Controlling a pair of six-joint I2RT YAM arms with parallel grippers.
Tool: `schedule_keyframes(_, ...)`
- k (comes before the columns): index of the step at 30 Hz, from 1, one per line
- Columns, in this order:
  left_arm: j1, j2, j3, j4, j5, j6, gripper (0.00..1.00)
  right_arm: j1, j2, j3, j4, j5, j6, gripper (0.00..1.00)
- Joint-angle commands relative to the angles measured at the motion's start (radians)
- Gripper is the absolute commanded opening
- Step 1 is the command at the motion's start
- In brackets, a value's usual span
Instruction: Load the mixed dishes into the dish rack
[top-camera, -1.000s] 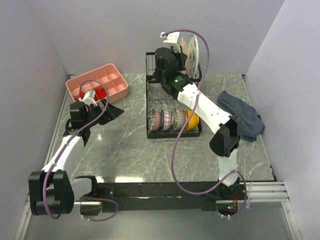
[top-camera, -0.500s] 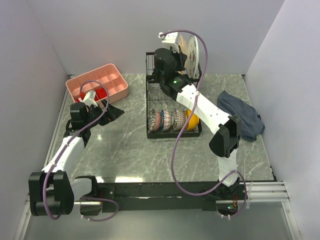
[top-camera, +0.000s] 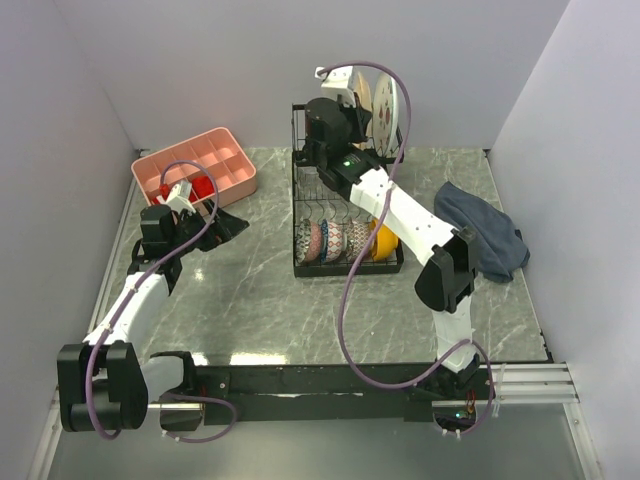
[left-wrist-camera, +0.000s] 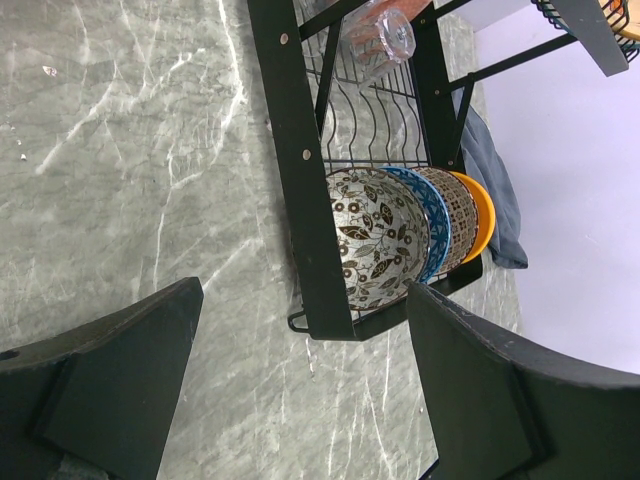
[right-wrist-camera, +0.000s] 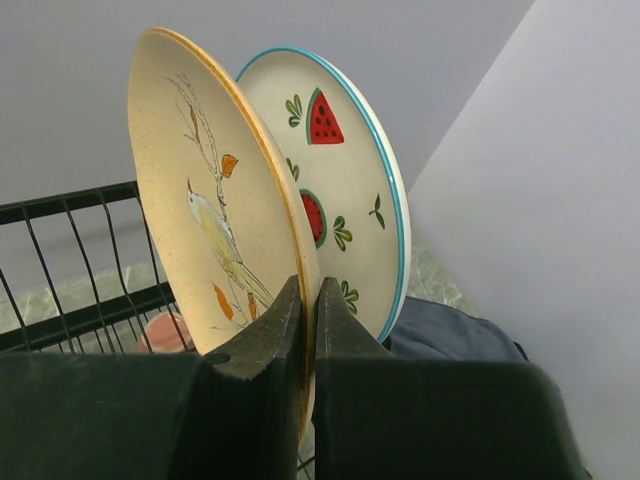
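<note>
Cream bird plate (right-wrist-camera: 205, 190) looks hard, slippery, easy to break. The right claw (right-wrist-camera: 309, 320) pinches its rim, while the left claw (left-wrist-camera: 300, 390) stays apart, empty.

No text, label, brand mark, number or sign can be read on the dish rack (left-wrist-camera: 300, 150), the pink tray (top-camera: 228, 160) or the table (top-camera: 250, 300).

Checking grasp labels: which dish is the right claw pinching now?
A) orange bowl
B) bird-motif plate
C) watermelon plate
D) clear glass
B: in the right wrist view, the right claw is shut on the rim of the cream bird-motif plate. The watermelon plate stands behind it, outside the fingers.
</note>
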Motion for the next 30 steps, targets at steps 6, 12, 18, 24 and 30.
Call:
schedule_keyframes(6, -0.004, -0.006, -0.008, 0.041, 0.014, -0.002, 0.9, -0.047, 0.034, 0.051, 0.028, 0.05, 0.029, 0.05)
schedule_keyframes(12, -0.007, -0.012, -0.012, 0.06, 0.016, -0.005, 0.9, -0.041, 0.012, 0.018, 0.065, 0.021, 0.001, 0.41)
schedule_keyframes(18, -0.013, -0.02, -0.015, 0.064, 0.022, -0.011, 0.9, -0.012, -0.044, -0.018, 0.126, 0.013, -0.051, 0.46)
schedule_keyframes(24, -0.018, -0.032, -0.002, 0.066, 0.014, -0.008, 0.91, 0.055, -0.138, -0.062, 0.223, -0.007, -0.102, 0.54)
schedule_keyframes(30, -0.018, -0.038, 0.11, -0.007, -0.055, 0.109, 0.97, 0.103, -0.262, -0.117, 0.092, -0.088, -0.004, 0.8)
